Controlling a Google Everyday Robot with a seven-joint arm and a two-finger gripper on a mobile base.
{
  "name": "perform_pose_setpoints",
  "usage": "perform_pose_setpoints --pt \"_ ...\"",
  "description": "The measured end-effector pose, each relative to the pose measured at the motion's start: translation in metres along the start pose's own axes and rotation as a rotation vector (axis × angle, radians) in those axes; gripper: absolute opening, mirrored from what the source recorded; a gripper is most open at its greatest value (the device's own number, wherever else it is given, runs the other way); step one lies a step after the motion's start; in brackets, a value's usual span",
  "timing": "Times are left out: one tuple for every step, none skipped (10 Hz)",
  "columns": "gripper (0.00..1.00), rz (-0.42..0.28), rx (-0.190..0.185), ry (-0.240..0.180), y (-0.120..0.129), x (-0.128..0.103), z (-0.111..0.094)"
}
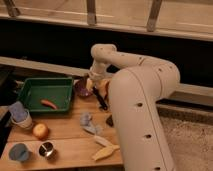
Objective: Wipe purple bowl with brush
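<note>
The purple bowl (pixel 81 88) sits on the wooden table, just right of the green tray. My gripper (pixel 94 86) hangs at the bowl's right rim and is shut on the brush (pixel 101 100). The brush's black shaft slants down and to the right from the gripper onto the table. Its upper end is hidden by the gripper. The red-orange bowl (pixel 106 88) lies right of the gripper, mostly hidden behind my arm.
The green tray (pixel 31 87) holds an orange-red item (pixel 48 104). On the table (pixel 70 140) are stacked cups (pixel 20 116), an apple (pixel 40 131), a blue cup (pixel 19 152), a metal cup (pixel 46 149), a grey-blue item (pixel 88 123), a black block (pixel 109 120) and a banana (pixel 104 149).
</note>
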Motion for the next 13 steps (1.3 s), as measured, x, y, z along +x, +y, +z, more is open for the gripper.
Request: perform_pose_setpoints --pt "0.00 -0.020 -0.017 -0.012 0.012 -0.005 0.006" --pt "0.00 -0.031 -0.030 -0.016 0.019 -0.003 0.009" --pt "0.00 -0.038 -0.049 -0.020 0.027 0.003 0.012" --pt "0.00 -0.041 -0.067 -0.017 0.033 0.013 0.015" --pt "0.00 -0.041 -0.079 -0.005 0.036 0.021 0.019" --pt "0.00 -0.041 -0.083 0.008 0.039 0.028 0.023" --pt "0.00 -0.019 -0.083 0.023 0.035 0.040 0.023" --pt "0.00 0.007 -0.073 0.030 0.024 0.050 0.020" --pt "0.00 0.026 -0.060 0.038 0.014 0.056 0.017" --pt "0.00 0.036 -0.047 0.040 0.005 0.055 0.013" --pt "0.00 0.042 -0.031 0.043 -0.005 0.049 0.010" --pt "0.00 0.040 -0.024 0.036 -0.012 0.043 0.008" --pt "0.00 0.026 -0.022 0.033 -0.011 0.032 0.010"
